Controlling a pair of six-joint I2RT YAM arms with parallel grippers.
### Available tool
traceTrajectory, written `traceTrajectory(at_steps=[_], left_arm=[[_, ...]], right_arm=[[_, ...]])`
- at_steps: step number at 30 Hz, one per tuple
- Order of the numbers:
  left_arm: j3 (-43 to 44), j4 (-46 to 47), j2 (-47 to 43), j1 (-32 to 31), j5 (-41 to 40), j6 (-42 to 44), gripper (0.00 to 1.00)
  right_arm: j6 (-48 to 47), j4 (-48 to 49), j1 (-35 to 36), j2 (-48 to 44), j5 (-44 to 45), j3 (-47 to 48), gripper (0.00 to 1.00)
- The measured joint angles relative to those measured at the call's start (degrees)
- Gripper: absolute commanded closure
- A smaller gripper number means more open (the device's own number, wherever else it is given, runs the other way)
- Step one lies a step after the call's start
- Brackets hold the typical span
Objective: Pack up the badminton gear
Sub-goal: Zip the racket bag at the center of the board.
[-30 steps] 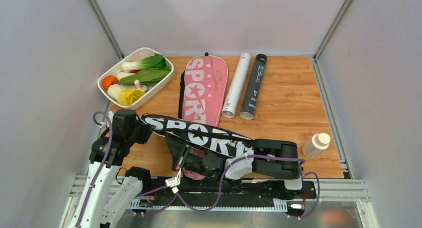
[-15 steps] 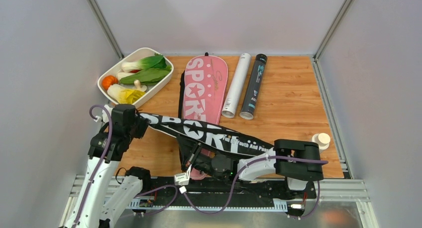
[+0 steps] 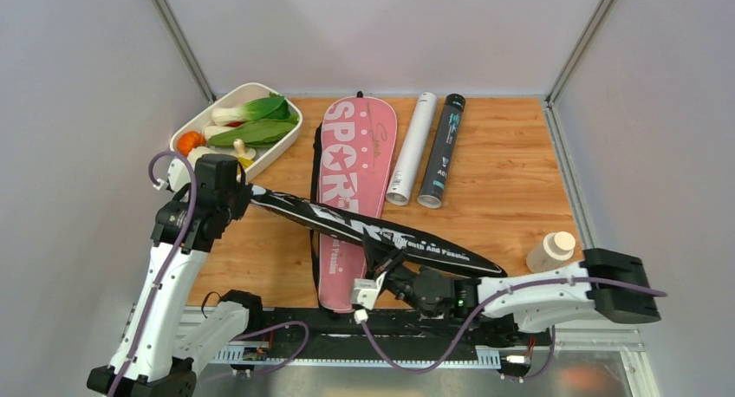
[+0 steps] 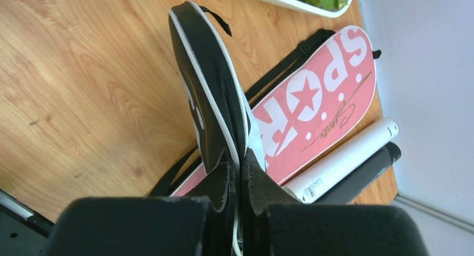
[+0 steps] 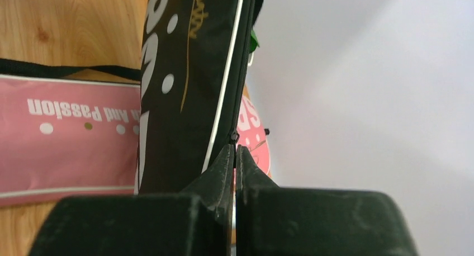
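Note:
A black "SPORT" racket cover [image 3: 381, 235] hangs on edge above the table, slanting from back left to front right. My left gripper [image 3: 236, 195] is shut on its rounded head end; in the left wrist view the gripper [image 4: 240, 155] pinches the white-piped rim of the black cover [image 4: 207, 83]. My right gripper [image 3: 386, 265] is shut on the small zip pull on the black cover's [image 5: 184, 71] edge, fingertips [image 5: 228, 155] pressed together. A pink "SPORT" cover [image 3: 355, 154] lies flat beneath. A white tube [image 3: 412, 150] and a black tube [image 3: 442, 150] lie beside it.
A white dish [image 3: 227, 98] of vegetables stands at the back left, close behind my left gripper. A small white bottle with a tan cap [image 3: 550, 251] stands near the front right, just beyond my right arm's elbow [image 3: 615, 297]. Grey walls close in the table.
The left gripper has lifted the cover's head end up and back. The right arm has swung out to the right, its gripper sliding rightward along the cover. The cover has turned onto its edge.

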Motion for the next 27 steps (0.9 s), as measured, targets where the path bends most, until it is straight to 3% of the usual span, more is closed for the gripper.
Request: traceTrajectory(at_steps=[8, 14, 16, 20, 21, 25, 27], left_arm=[[6.91, -4.55, 5.05, -0.15, -5.77, -1.55, 1.0], [9.66, -3.96, 8.26, 0.37, -11.74, -1.44, 1.0], [10.36, -2.29, 9.44, 0.42, -11.87, -0.31, 1.0], [10.62, 3.3, 11.23, 0.48, -9.6, 3.26, 1.0], [10.21, 4.9, 11.15, 0.48, -8.87, 4.22, 1.0], [4.57, 12.46, 6.95, 0.5, -6.45, 7.65, 1.0], [1.95, 13.73, 4.17, 0.5, -5.92, 8.48, 1.0]], right_arm=[[10.73, -26.75, 0.09, -26.53, 5.46, -1.64, 1.0], [13.6, -39.04, -1.11, -34.56, 9.27, 0.0, 1.0], [14.12, -41.77, -1.2, -34.93, 9.27, 0.9, 0.97], [17.53, -42.75, -1.33, -30.84, 9.01, 3.72, 0.77], [20.22, -42.73, -1.51, -28.61, 9.14, 5.33, 0.76], [43.91, -46.18, -3.8, -12.46, 11.43, 24.02, 0.69], [55.43, -46.58, -6.34, -8.96, 9.16, 29.44, 0.64]])
